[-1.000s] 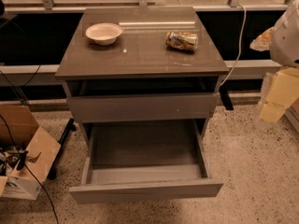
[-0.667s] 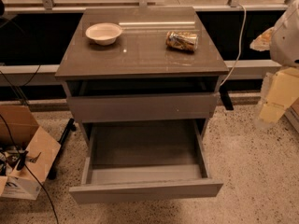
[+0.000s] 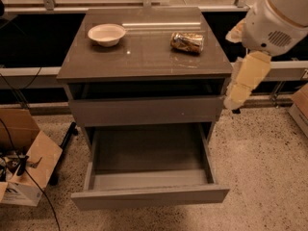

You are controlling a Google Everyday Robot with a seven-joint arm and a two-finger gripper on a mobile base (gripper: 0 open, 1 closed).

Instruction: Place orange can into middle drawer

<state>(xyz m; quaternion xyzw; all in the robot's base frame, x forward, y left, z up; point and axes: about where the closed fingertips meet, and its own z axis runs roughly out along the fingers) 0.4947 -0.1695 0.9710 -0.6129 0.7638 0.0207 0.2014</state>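
The orange can (image 3: 187,42) lies on its side on the right part of the grey cabinet top (image 3: 144,57), with its gold and brown wrap showing. A drawer (image 3: 149,170) low in the cabinet is pulled out and empty. Above it is a shut drawer front (image 3: 144,110), and above that a dark open slot. My arm comes in from the upper right. Its cream gripper (image 3: 234,99) hangs down beside the cabinet's right edge, higher than the can and to its right, touching nothing.
A white bowl (image 3: 106,34) stands on the left part of the cabinet top. Cardboard boxes (image 3: 29,167) and cables lie on the floor at the left. Another box edge (image 3: 301,107) is at the right. A railing and dark panels run behind the cabinet.
My arm and gripper have moved left, closer to the cabinet's right side. The can, the bowl and the drawers have not moved.
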